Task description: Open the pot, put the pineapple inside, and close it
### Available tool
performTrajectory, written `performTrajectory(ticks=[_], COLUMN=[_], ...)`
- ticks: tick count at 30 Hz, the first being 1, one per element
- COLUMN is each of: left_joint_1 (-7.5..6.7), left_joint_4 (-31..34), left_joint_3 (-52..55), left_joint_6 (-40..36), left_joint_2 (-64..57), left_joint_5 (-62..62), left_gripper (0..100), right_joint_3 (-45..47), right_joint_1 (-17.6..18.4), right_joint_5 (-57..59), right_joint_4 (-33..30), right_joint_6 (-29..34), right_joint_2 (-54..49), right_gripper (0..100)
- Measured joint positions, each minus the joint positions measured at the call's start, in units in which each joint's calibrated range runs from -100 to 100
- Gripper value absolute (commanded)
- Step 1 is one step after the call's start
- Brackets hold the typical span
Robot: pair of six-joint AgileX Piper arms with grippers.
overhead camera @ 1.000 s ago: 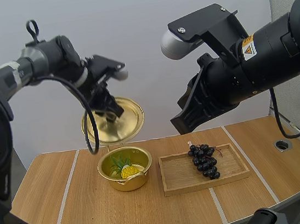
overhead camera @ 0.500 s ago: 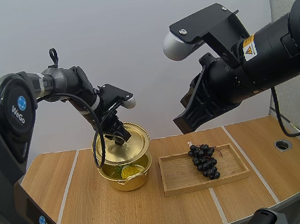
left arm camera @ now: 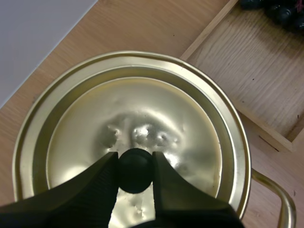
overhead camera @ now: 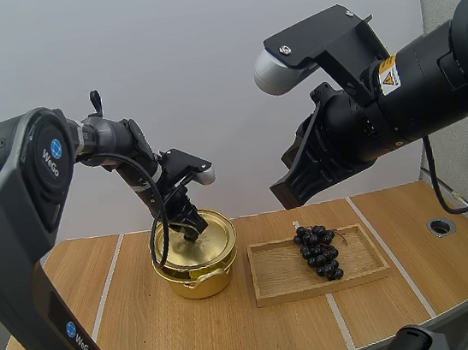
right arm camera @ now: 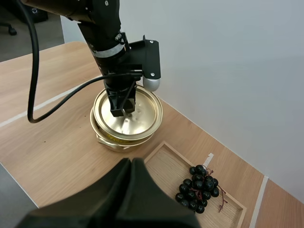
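Your left hand [left arm camera: 135, 162] pinches the black knob [left arm camera: 135, 173] of the lid [left arm camera: 142, 114], which is just above the pot [overhead camera: 198, 281] at centre left of the bench [overhead camera: 152, 341]. Your right hand [overhead camera: 288, 192] is pressed together, raised at the right.

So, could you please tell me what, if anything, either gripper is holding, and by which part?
The left gripper pinches the lid by its black knob; the right gripper holds nothing.
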Motion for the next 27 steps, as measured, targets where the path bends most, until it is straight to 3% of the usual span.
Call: performTrajectory(ticks=[27], left_joint_1=[0.00], left_joint_4=[0.35], left_joint_3=[0.00], left_joint_6=[0.12], left_joint_2=[3.00], left_joint_5=[2.38], left_gripper=[0], right_joint_3=[0.00], right_joint_1=[0.00], right_joint_5=[0.00], right_joint_4=[0.00], right_joint_6=[0.00], right_joint_2=[0.00], right_gripper=[0])
